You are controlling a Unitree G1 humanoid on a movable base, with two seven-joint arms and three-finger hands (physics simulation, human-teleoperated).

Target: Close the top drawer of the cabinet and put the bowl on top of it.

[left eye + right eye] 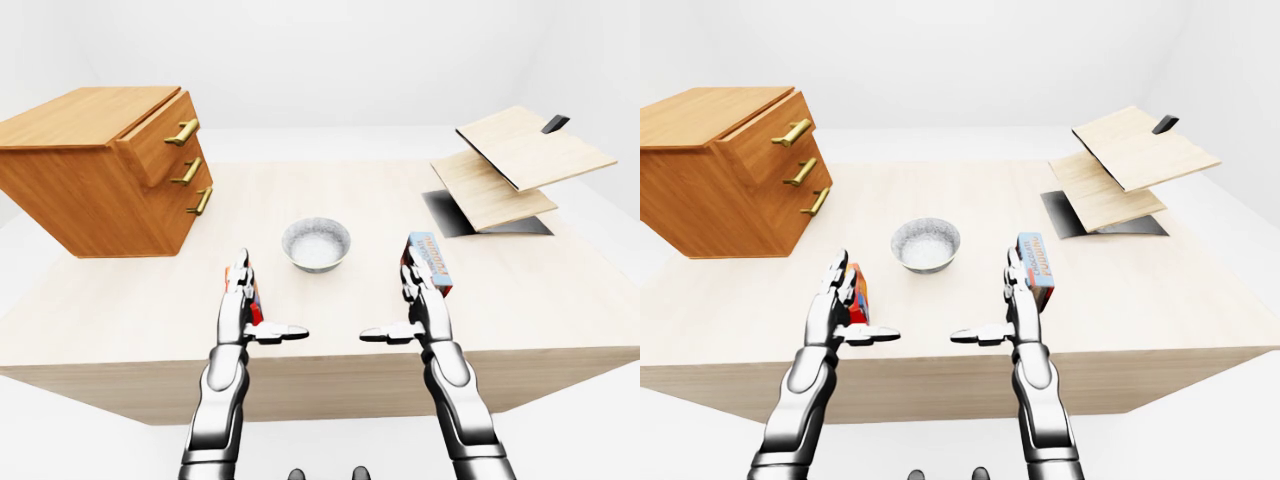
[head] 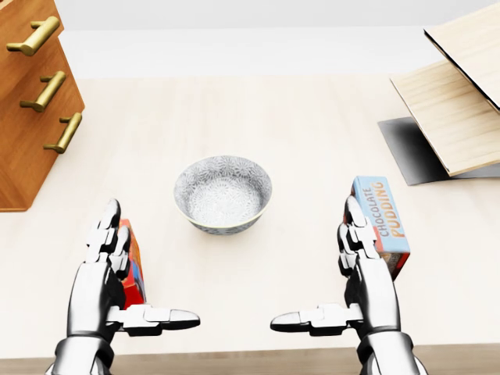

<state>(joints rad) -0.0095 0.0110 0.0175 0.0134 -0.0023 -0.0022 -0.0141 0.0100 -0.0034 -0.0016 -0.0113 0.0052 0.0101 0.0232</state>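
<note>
A wooden cabinet (image 1: 90, 170) with three brass-handled drawers stands at the left of the table. Its top drawer (image 1: 160, 135) juts out, partly open. A grey patterned bowl (image 2: 223, 194) sits upright on the table in the middle, empty. My left hand (image 2: 117, 273) hovers open below and left of the bowl, thumb pointing inward. My right hand (image 2: 344, 273) mirrors it, open, below and right of the bowl. Neither hand touches the bowl or the cabinet.
A chocolate pudding box (image 2: 380, 220) lies just behind my right hand. A red and blue box (image 2: 133, 266) stands by my left hand. Tilted wooden boards (image 1: 520, 160) rest over a dark plate (image 1: 450, 215) at the right. The table's near edge (image 1: 320, 375) runs under my forearms.
</note>
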